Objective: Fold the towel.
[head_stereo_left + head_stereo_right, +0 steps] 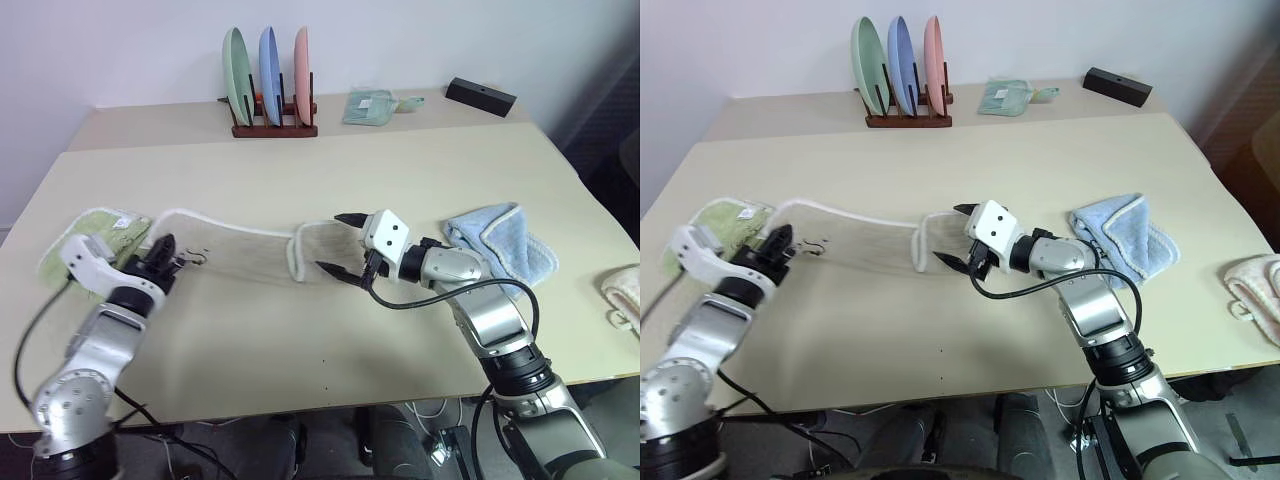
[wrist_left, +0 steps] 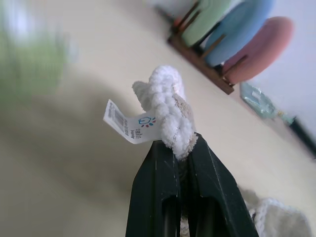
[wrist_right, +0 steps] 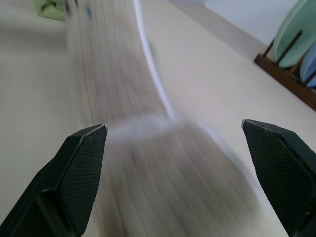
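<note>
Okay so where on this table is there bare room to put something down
Free: the broad strip between the towel and the plate rack, and the near edge between both arms. Crowded: the left end by the green towel, and the right by the blue towel.

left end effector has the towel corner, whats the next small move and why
Probably close the right end effector on the towel edge in front of it. It is open at the white-trimmed right end, while the left end effector is shut on the left corner, so both ends need holding before folding.
</note>
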`<action>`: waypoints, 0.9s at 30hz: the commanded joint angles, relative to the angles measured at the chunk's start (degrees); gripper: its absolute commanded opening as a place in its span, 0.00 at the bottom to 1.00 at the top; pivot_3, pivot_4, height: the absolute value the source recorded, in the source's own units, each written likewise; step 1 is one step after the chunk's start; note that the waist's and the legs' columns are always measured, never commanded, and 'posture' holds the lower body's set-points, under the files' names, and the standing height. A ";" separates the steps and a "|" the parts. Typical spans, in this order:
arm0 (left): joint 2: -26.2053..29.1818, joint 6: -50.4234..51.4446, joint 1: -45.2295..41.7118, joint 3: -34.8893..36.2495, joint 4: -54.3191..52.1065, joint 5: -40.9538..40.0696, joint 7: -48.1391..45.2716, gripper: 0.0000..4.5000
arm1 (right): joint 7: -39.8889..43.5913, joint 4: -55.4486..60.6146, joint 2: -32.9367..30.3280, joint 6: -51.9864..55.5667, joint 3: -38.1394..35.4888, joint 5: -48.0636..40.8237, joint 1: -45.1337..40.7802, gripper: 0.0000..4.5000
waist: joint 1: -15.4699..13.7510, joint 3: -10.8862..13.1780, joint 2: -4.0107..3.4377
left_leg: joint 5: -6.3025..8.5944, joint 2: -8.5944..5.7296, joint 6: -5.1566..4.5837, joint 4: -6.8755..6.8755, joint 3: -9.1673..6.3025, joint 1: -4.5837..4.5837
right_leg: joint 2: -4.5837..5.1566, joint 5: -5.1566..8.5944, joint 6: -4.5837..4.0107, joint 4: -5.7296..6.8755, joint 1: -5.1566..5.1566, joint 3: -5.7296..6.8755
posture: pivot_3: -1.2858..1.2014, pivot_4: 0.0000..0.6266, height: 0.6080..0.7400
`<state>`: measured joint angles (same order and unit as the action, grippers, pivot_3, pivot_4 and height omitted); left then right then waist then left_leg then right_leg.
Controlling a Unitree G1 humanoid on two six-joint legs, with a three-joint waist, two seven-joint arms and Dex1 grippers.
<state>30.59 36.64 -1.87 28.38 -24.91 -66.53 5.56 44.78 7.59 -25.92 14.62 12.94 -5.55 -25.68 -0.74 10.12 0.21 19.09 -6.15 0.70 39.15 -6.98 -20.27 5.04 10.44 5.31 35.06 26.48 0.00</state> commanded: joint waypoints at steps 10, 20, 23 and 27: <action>5.74 6.34 -21.26 -33.06 -2.99 18.07 -24.49 0.01 | -4.79 -2.96 3.00 1.54 -4.37 -1.68 -1.18 1.00 | 0.02 -0.02 0.07 | 0.00 -0.07 -0.01 0.05 -0.08 -0.02 | 0.03 -0.02 0.00 -0.08 -0.11 0.04 | 0.52 0.24 0.90; 0.31 12.28 -27.73 -43.45 4.96 29.31 -27.88 0.01 | -8.58 -2.87 2.51 2.24 -7.18 -0.55 0.93 1.00 | 1.37 -0.01 0.07 | -0.01 0.03 0.02 -0.13 0.06 -0.08 | -0.04 -0.02 0.00 0.06 0.21 -0.15 | 0.52 0.24 0.90; -0.44 12.75 -27.40 -42.82 5.14 31.02 -27.90 0.01 | -8.85 -2.64 2.46 2.15 -7.10 -0.50 1.41 1.00 | 1.28 -0.01 0.07 | 0.00 0.00 0.01 -0.07 0.06 -0.10 | -0.02 -0.02 0.01 0.05 0.20 -0.15 | 0.52 0.24 0.90; -2.43 12.95 -26.39 -40.54 4.44 30.94 -28.09 0.15 | -9.17 -2.94 2.68 1.97 -6.75 -0.34 1.46 1.00 | 1.30 -0.01 0.07 | 0.00 0.00 0.01 -0.07 0.06 -0.09 | -0.01 -0.02 0.01 0.05 0.19 -0.15 | 0.52 0.24 0.90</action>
<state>28.50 49.74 -28.28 -14.24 -18.84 -35.54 -22.41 36.07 2.87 -23.26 17.13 6.86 -5.82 -23.83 0.56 10.10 0.28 19.09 -6.15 0.72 39.08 -6.92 -20.36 5.03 10.43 5.32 35.11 26.67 -0.14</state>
